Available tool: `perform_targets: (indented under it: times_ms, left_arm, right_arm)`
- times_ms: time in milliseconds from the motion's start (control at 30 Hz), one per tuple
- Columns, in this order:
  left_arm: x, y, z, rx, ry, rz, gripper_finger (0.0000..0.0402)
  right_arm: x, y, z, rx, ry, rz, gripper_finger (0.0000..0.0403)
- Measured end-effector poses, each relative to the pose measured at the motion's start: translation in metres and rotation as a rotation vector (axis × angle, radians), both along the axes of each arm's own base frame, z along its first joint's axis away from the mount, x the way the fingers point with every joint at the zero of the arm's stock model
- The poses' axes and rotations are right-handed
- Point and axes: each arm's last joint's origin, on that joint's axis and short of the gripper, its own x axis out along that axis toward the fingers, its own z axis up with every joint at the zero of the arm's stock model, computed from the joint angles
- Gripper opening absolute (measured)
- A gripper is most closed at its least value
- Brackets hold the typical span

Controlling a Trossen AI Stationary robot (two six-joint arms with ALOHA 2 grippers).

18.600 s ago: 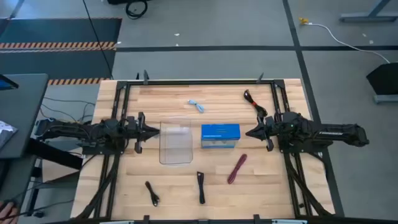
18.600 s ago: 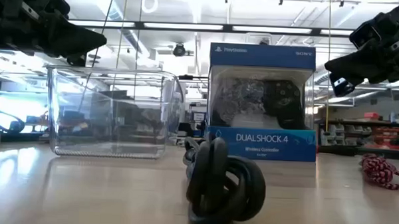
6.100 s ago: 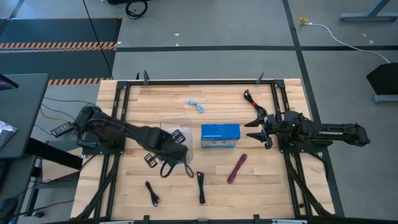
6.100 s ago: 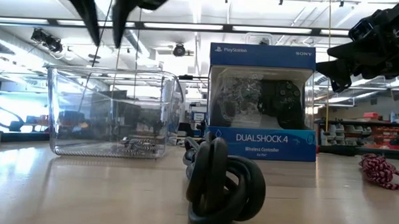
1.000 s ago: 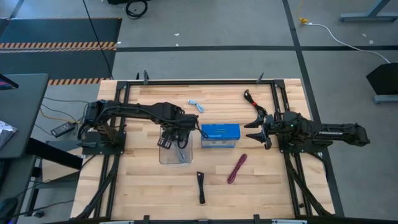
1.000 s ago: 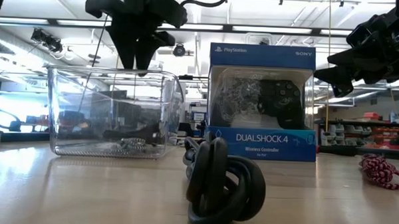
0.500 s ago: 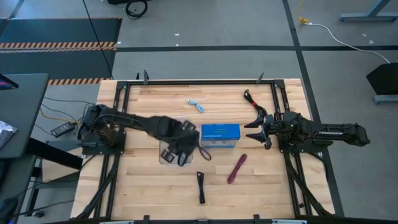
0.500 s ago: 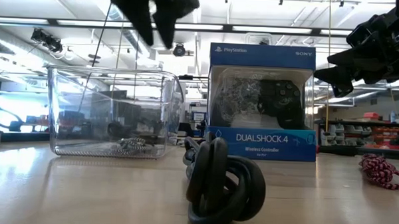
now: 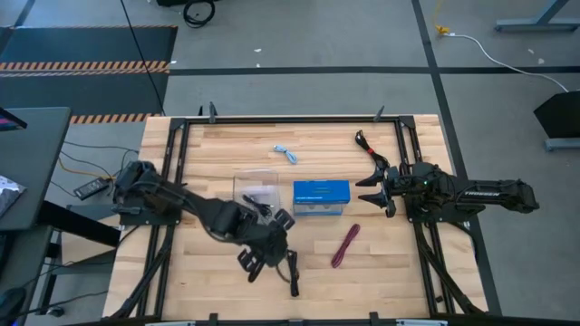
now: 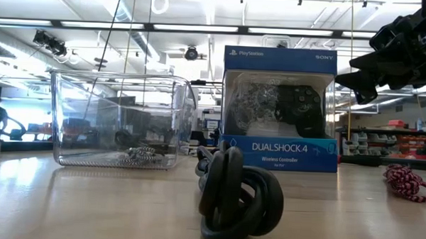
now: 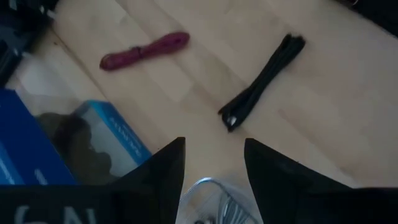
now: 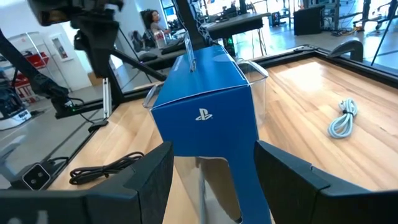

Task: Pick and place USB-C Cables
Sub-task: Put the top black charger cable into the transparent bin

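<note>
The blue box (image 9: 321,196) sits in the middle of the table (image 9: 408,272), and everything here is told from it. The left arm reaches out long and low from its side of the table, bending past the clear tray (image 9: 256,188) that stands just beside the box. The left gripper (image 9: 265,254) hangs over the wood in front of the box, near the black cable (image 9: 293,272). Its two fingers (image 11: 166,168) are spread apart with nothing between them. Through that gap the black cable (image 11: 261,81) lies on the wood, and the maroon-pink cable (image 11: 144,49) lies farther off. The right arm waits stretched flat on the other side of the box, and the right gripper (image 9: 372,188) points at it with fingers wide apart and empty. In the tray there is a small dark bundle (image 10: 139,154) of cable on the bottom. The maroon-pink cable (image 9: 345,244) lies in front of the box, toward the right arm. The light blue cable (image 9: 286,154) lies behind the box. The black-and-red cable (image 9: 366,145) lies behind the box too, close to the right gripper.
</note>
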Motion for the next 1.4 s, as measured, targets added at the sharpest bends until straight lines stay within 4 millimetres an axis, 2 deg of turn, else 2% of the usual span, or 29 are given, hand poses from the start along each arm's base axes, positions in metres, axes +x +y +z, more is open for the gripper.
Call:
perform_targets:
  times_ms: [267, 400, 500, 633, 833, 1067, 1233, 1400]
  left_arm:
    - [-0.006, -0.015, 0.001, -0.081, -0.014, 0.11, 0.0172]
    - [-0.007, -0.017, 0.001, -0.167, -0.003, 0.256, 0.0172]
    - [-0.008, -0.016, 0.0, -0.222, 0.009, 0.353, 0.0172]
    - [-0.008, -0.013, -0.001, -0.242, 0.016, 0.42, 0.0172]
    - [-0.007, -0.011, 0.0, -0.21, -0.015, 0.442, 0.0172]
    - [-0.003, -0.004, 0.0, -0.193, -0.032, 0.471, 0.0172]
    - [-0.007, -0.002, -0.001, -0.147, -0.017, 0.489, 0.0172]
    - [-0.016, 0.003, -0.002, -0.115, 0.038, 0.566, 0.0172]
  right_arm:
    - [0.0, 0.0, 0.002, 0.003, -0.017, -0.001, 0.0229]
    - [0.0, 0.0, 0.012, -0.074, -0.126, -0.003, 0.0229]
    - [-0.001, -0.002, 0.022, -0.1, -0.207, -0.083, 0.0229]
    - [-0.001, -0.006, 0.038, -0.153, -0.204, -0.225, 0.0229]
    - [0.005, -0.013, 0.067, -0.209, -0.003, -0.391, 0.0229]
    - [0.031, -0.029, 0.099, -0.261, 0.356, -0.591, 0.0221]
    - [0.055, -0.055, 0.095, -0.282, 0.634, -0.691, 0.0207]
    - [0.07, -0.088, 0.073, -0.241, 0.837, -0.743, 0.0203]
